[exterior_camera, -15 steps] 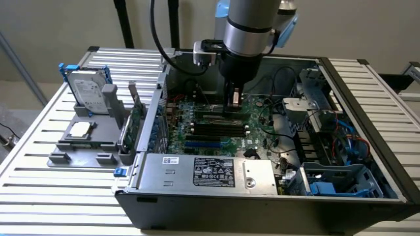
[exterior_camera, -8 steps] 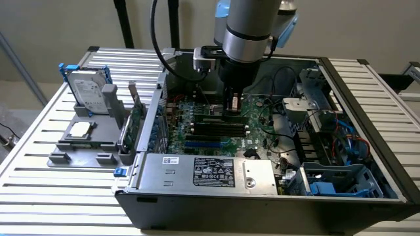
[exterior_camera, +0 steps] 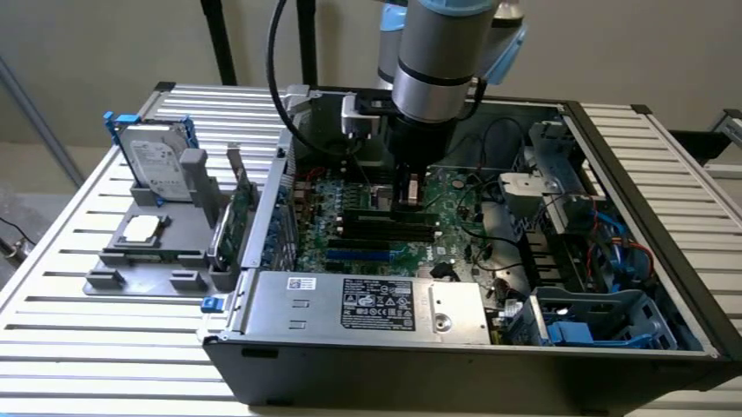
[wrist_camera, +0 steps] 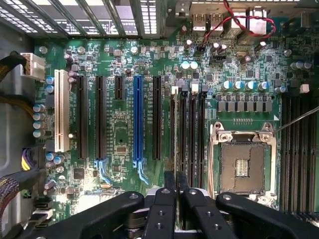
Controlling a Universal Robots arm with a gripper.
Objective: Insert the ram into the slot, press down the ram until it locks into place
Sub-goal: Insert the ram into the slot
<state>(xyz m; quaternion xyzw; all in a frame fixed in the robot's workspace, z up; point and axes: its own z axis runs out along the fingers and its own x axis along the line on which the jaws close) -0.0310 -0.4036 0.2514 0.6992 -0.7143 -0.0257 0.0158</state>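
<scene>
Two fingers (wrist_camera: 164,209) tight around the ram (wrist_camera: 175,180) at the slot (wrist_camera: 173,132), power-supply label (exterior_camera: 377,306) illegible

Hard drive (exterior_camera: 156,165) is standing at ten o'clock of the open computer case (exterior_camera: 464,373), grey fixture (exterior_camera: 139,256) lying at nine, power supply (exterior_camera: 360,304) sitting in its seven o'clock corner.

Slim green ram (wrist_camera: 174,149) stands on edge, aligned lengthwise over the long black slot (wrist_camera: 173,97)
</scene>
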